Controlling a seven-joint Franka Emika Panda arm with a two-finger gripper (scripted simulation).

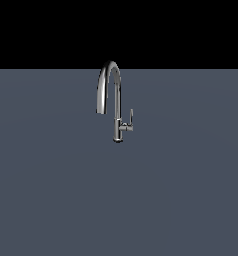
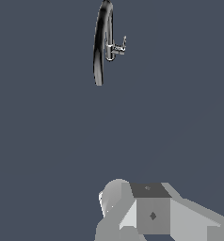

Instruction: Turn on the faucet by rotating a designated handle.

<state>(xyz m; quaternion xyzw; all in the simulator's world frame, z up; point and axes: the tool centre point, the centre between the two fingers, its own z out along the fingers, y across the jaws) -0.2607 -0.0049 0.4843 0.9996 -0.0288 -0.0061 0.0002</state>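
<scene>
Chrome faucet (image 1: 115,102) stands upright, its thin handle (image 1: 131,119) pointing up.

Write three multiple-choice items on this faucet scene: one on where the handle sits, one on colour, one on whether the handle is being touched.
1. On which side of the post does the handle sit in the exterior view?
A. The exterior view's right
B. The exterior view's left
C. On top of the spout

2. What finish has the faucet?
A. Matte red
B. Shiny chrome
C. Brass yellow

3. Is anything touching the handle?
A. An arm grips it
B. A cloth covers it
C. Nothing touches it

Answers: 1 A, the lever stands off a stub on the post's right. 2 B, it gleams silver with dark reflections. 3 C, both views show the handle apart from everything; the jaws are well away from it.
</scene>
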